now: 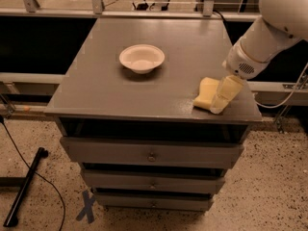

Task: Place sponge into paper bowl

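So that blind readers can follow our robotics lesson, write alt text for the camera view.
The hand of a white robot arm is down at a pale yellow sponge lying at the front right corner of a grey drawer cabinet. A white paper bowl, empty, sits apart from them near the middle of the top.

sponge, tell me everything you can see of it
The sponge is a pale yellow block, thick and foam-like, with a curved edge. It lies on the grey table near the front right corner, well apart from the bowl. The gripper is down at its right side, hiding that edge; whether it grips the sponge cannot be told.
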You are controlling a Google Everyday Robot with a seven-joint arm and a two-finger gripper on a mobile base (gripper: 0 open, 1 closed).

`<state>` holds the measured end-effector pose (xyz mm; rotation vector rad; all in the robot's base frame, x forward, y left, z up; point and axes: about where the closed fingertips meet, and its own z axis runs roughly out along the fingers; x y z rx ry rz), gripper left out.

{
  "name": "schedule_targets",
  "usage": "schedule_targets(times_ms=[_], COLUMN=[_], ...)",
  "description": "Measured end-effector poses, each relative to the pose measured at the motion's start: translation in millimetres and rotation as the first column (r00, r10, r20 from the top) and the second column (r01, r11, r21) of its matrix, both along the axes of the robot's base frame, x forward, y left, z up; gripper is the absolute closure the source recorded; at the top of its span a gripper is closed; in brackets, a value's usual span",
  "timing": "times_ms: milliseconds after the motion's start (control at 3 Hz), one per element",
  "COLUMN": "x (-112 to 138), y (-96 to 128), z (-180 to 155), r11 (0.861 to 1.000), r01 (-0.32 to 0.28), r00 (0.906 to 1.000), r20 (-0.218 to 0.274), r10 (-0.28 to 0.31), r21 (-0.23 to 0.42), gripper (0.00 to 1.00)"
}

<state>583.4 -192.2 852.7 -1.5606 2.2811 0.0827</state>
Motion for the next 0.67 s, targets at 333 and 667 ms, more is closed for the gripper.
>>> schedule_targets(times_ms=[333,667], x=[3.4,6.9], y=[-7.7,-7.0], z=[-13.7,-24.6], r11=[0.999,0.999], r01=[0.034,0.044], r00=[0.9993,0.9983], r20=[-0.018,-0.039], r10=[-0.034,-0.044], r21=[0.008,0.012], gripper=[0.0,0.17])
